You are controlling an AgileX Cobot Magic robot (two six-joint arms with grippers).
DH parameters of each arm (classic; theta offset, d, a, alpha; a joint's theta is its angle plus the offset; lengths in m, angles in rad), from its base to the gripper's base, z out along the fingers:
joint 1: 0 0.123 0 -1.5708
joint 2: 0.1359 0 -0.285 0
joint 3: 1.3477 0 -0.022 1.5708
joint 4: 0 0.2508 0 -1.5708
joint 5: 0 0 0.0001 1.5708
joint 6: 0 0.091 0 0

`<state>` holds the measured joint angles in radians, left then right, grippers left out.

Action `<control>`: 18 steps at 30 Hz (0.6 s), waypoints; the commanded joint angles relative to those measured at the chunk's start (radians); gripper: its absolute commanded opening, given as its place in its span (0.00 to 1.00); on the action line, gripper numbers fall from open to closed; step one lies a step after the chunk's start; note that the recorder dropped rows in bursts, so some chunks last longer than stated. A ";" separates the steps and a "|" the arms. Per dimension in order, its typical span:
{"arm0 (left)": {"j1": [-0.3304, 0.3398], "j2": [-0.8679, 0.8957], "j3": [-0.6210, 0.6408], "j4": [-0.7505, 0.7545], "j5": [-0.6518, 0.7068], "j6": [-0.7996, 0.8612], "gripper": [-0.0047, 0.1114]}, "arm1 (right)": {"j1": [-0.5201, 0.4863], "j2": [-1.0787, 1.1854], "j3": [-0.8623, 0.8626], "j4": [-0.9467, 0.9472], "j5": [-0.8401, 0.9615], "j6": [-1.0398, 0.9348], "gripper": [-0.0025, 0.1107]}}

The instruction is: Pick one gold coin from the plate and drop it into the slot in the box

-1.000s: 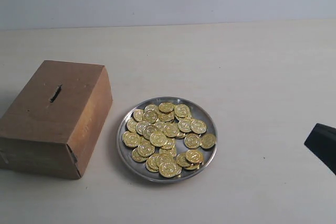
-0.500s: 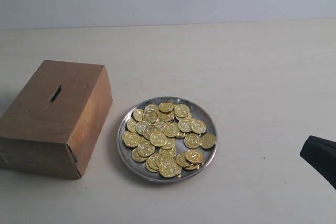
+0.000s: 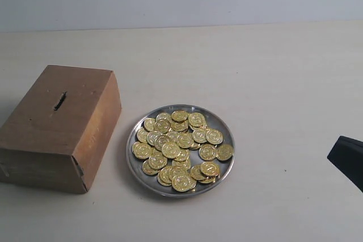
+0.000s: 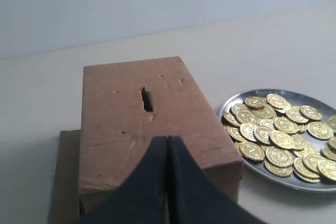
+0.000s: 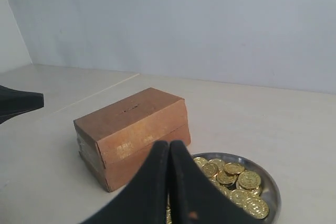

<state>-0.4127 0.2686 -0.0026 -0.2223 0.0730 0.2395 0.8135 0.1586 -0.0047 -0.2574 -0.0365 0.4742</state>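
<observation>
A brown cardboard box (image 3: 59, 126) with a dark slot (image 3: 59, 101) in its top stands at the left. Beside it on the right, a silver plate (image 3: 131, 165) holds a heap of gold coins (image 3: 181, 148). Only the black tip of my right gripper (image 3: 340, 154) shows, at the right edge, well apart from the plate. In the right wrist view this gripper (image 5: 169, 143) is shut and empty, with the plate (image 5: 273, 192) some way ahead of it. My left gripper (image 4: 167, 139) is shut and empty, held in front of the box (image 4: 131, 108) short of the slot (image 4: 146, 99).
Everything rests on a pale tabletop (image 3: 272, 83) with a plain wall behind it. The coins (image 4: 273, 129) lie in overlapping layers. A black tip of the left gripper (image 5: 21, 103) shows beyond the box in the right wrist view.
The right gripper's tip at the right edge dipped slightly lower and leftward, then came back close to where it was. Box, plate and coins have not moved.
</observation>
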 commanded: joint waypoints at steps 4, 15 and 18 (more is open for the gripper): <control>-0.006 -0.005 0.003 0.006 -0.028 0.006 0.04 | 0.000 -0.006 0.005 0.000 -0.018 0.002 0.02; -0.006 -0.005 0.003 0.006 -0.029 0.011 0.04 | -0.379 -0.006 0.005 -0.004 -0.012 -0.018 0.02; -0.006 -0.005 0.003 0.006 -0.029 0.011 0.04 | -0.634 -0.007 0.005 -0.002 -0.012 -0.007 0.02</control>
<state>-0.4127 0.2686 -0.0021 -0.2182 0.0565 0.2504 0.2981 0.1586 -0.0047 -0.2614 -0.0422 0.4619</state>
